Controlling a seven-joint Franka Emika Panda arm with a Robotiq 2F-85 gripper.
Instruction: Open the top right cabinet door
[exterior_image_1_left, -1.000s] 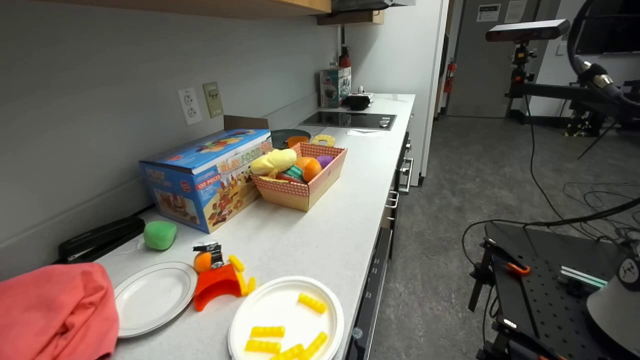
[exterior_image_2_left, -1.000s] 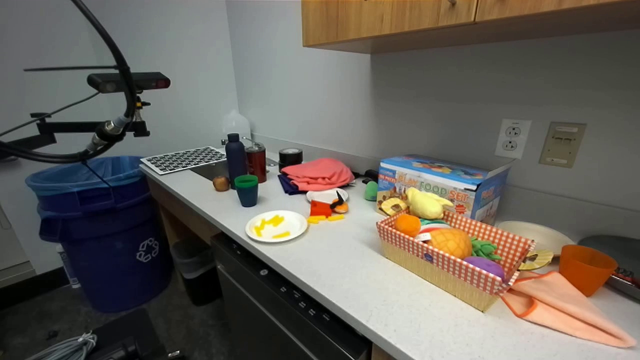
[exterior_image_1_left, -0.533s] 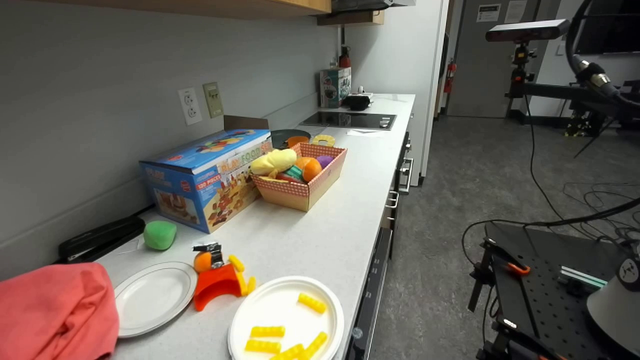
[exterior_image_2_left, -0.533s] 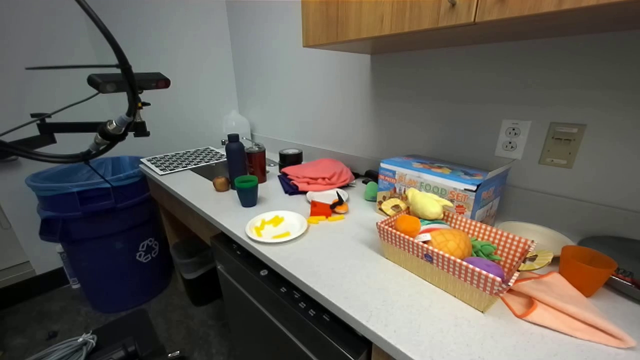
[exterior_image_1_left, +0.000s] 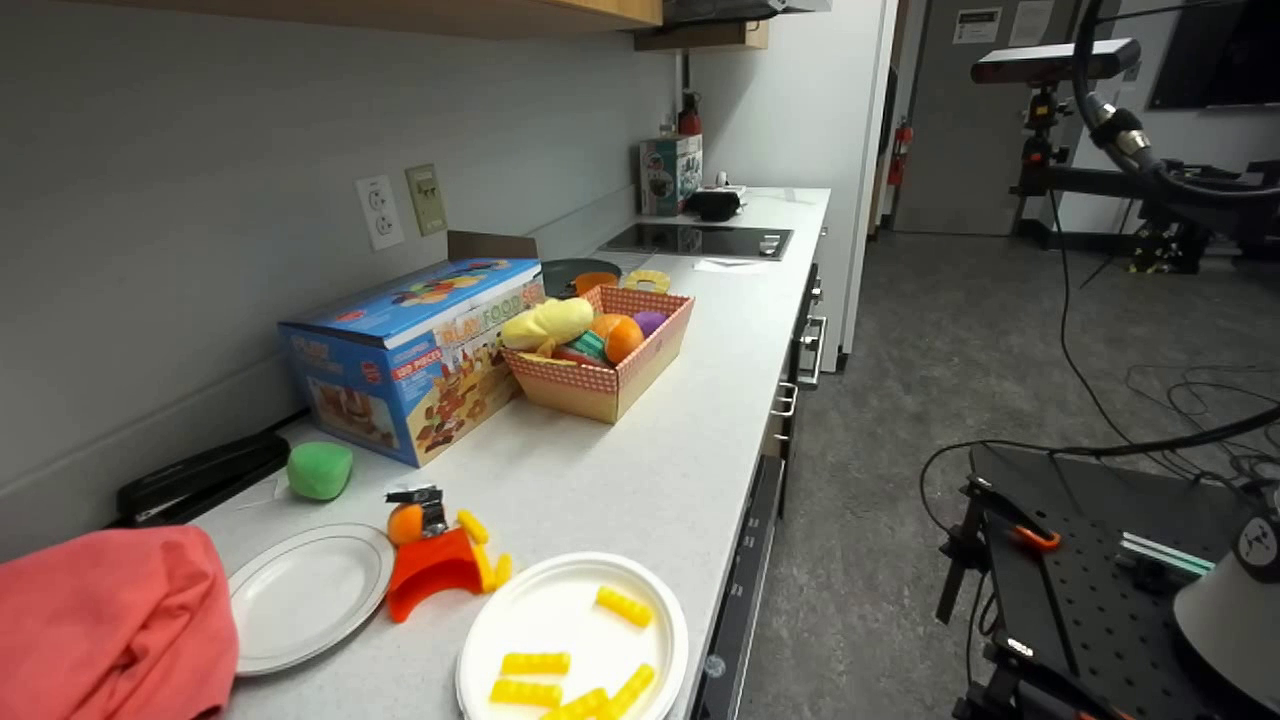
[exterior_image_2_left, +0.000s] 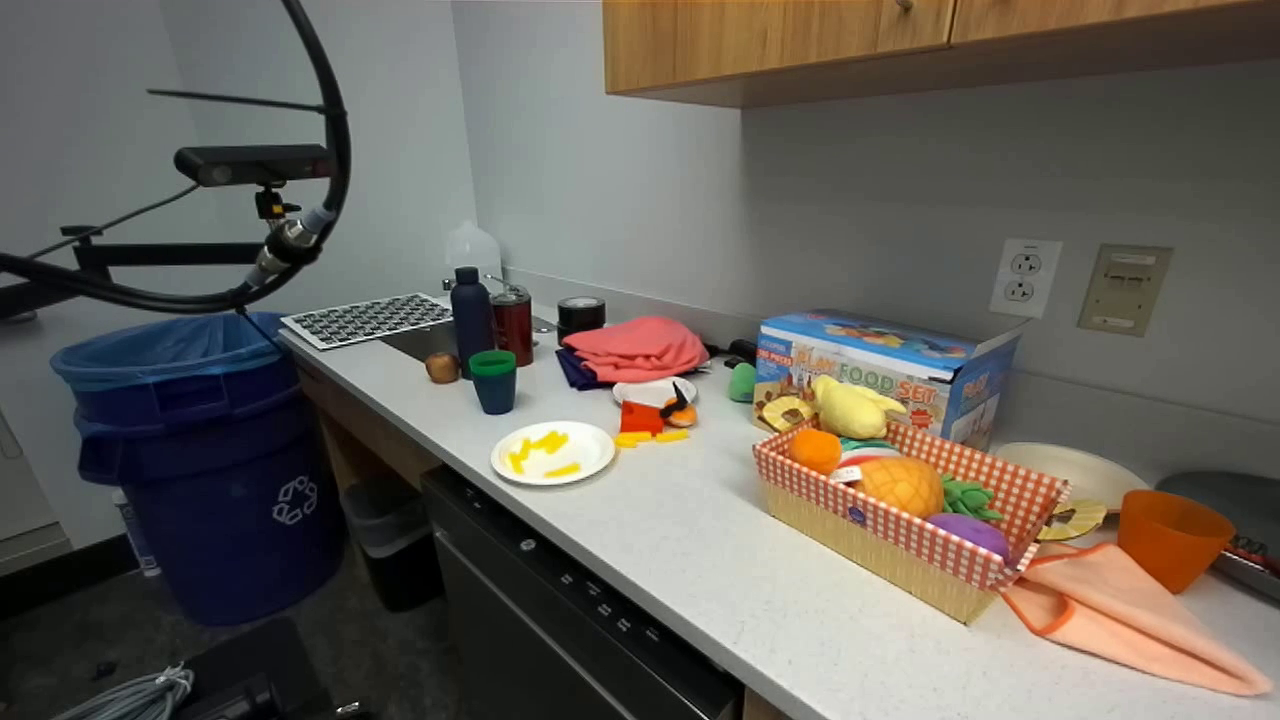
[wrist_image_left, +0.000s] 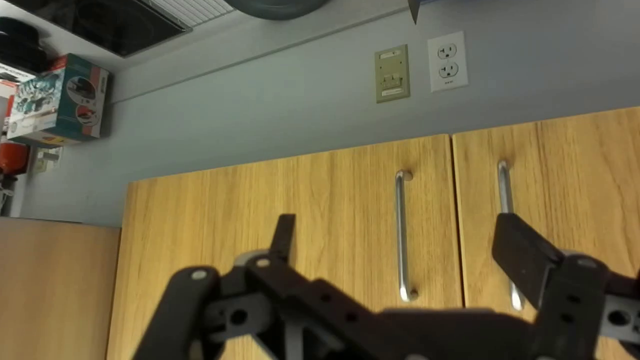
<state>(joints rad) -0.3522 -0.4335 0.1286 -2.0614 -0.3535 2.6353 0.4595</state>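
The wrist view is upside down. It shows two shut wooden cabinet doors with a thin gap between them. The right door (wrist_image_left: 330, 210) appears on the picture's left, with an upright metal bar handle (wrist_image_left: 401, 235). The left door (wrist_image_left: 575, 190) has a similar handle (wrist_image_left: 505, 187), partly covered by a finger. My gripper (wrist_image_left: 395, 235) is open and empty, its fingers spread wide. The right door's handle appears between the fingers, apart from them and farther ahead. In an exterior view only the lower parts of the right door (exterior_image_2_left: 1090, 16) and left door (exterior_image_2_left: 780, 40) show. The gripper is outside both exterior views.
Below the cabinet, the counter (exterior_image_2_left: 680, 520) holds a play food box (exterior_image_2_left: 860, 365), a checked basket (exterior_image_2_left: 880, 535), plates, cups and a bottle (exterior_image_2_left: 472, 320). A camera on a stand (exterior_image_1_left: 1055, 62) and the arm's cable (exterior_image_1_left: 1120, 130) are beside the counter. Another wooden panel (wrist_image_left: 55, 280) adjoins the right door.
The arm's cable has shifted, to the left in an exterior view and to the right in the opposite one, mostly in the last half second. The doors and counter items look unchanged.
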